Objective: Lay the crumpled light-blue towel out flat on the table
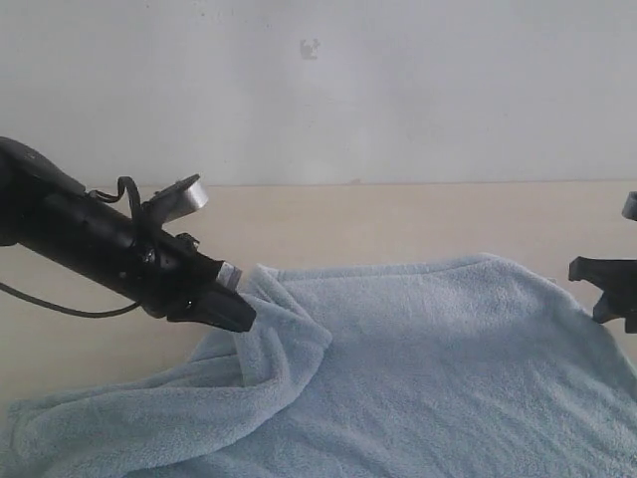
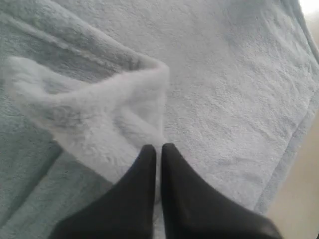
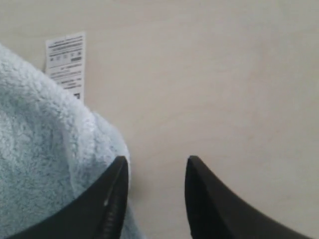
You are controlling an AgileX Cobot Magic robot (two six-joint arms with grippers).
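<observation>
Shows a smooth cream table [image 1: 398, 214] running back to a bare white-grey wall [image 1: 448, 90]. Finds the towel [image 1: 428, 358] lying short of the table's far edge, rumpled at the left. Reaches a raised fold there with the left gripper [image 2: 158, 148], jaws together. Holds the right gripper [image 3: 154, 167] with jaws apart over bare table beside the towel's corner and its white tag [image 3: 66, 62].

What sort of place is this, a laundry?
Likely a robot test bench, not a laundry: a black robot arm handles a blue towel on a plain beige table before a blank white wall.
</observation>
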